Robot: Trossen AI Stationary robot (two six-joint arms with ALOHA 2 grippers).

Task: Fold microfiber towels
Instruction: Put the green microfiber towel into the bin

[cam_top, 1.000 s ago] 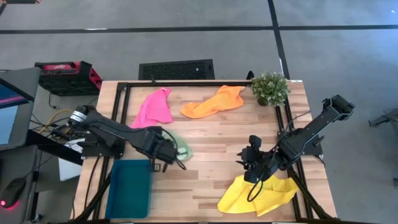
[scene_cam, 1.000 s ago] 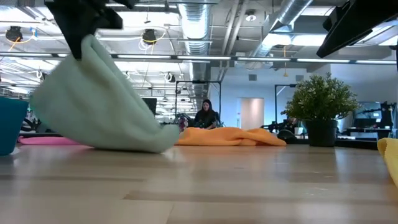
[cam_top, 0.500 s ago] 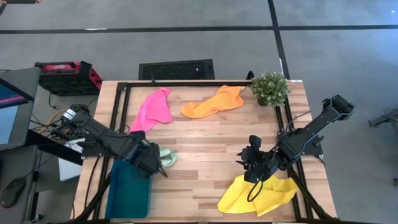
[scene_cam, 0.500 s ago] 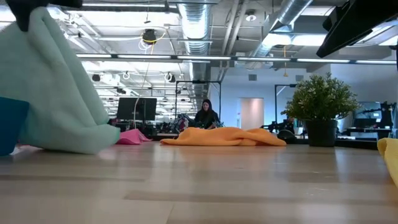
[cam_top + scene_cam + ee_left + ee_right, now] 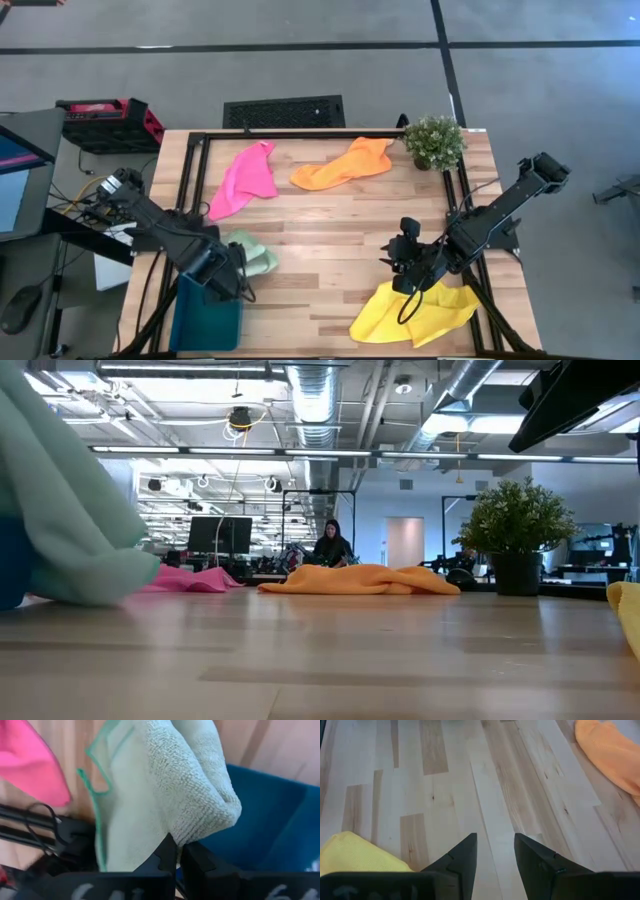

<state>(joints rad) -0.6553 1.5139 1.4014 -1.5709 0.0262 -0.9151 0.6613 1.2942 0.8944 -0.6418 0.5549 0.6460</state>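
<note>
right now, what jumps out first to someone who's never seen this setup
The left gripper is shut on the light green towel, holding it over the teal bin at the table's near-left corner. The pink towel and orange towel lie crumpled along the far edge, while the right gripper hovers open beside the yellow towel.

Left gripper (image 5: pixel 232 281) was at the teal bin (image 5: pixel 205 318) by the table's (image 5: pixel 330 225) front-left corner, gripping the light green towel (image 5: pixel 252 256) draped beside the bin's rim. Right gripper (image 5: pixel 403 262) hovered over the yellow towel (image 5: pixel 420 314) at the front-right edge. Pink towel (image 5: pixel 245 176) and orange towel (image 5: pixel 345 163) lay along the back edge, potted plant (image 5: pixel 433 140) at the back-right corner.
</note>
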